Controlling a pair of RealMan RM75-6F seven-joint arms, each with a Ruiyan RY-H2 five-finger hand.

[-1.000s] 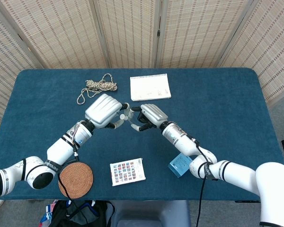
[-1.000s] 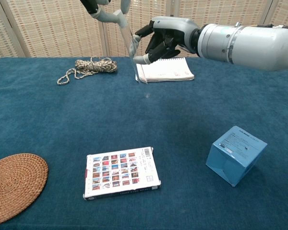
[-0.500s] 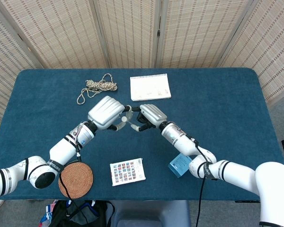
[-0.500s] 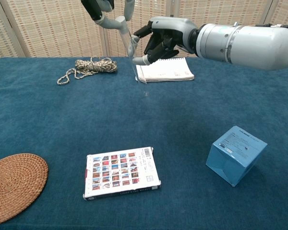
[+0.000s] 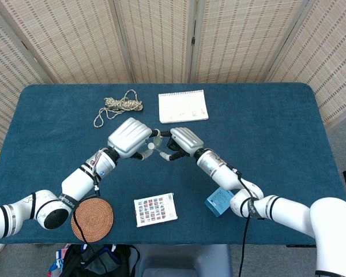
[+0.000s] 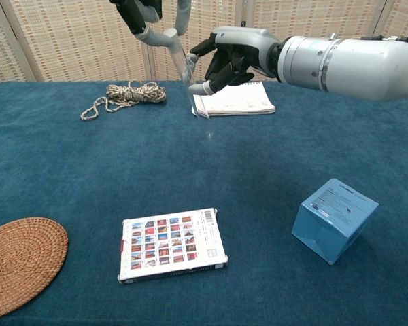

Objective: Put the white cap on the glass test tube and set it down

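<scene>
My left hand (image 5: 128, 138) (image 6: 144, 15) holds the glass test tube (image 6: 192, 92) by its upper part. The tube hangs tilted above the table, lower end toward the notepad. My right hand (image 5: 183, 142) (image 6: 229, 56) faces it from the right, fingers curled in against the tube. No separate white cap shows between the two hands. Whether the cap sits on the tube's end is hidden by the fingers.
On the blue table lie a notepad (image 5: 183, 106) and a coiled rope (image 5: 119, 106) at the back. A picture card box (image 6: 172, 245), a woven coaster (image 6: 19, 263) and a light blue box (image 6: 334, 219) sit near the front. Screens stand behind.
The left hand shifted slightly right and toward the right hand, the tube still between its fingers. The right hand barely moved.
</scene>
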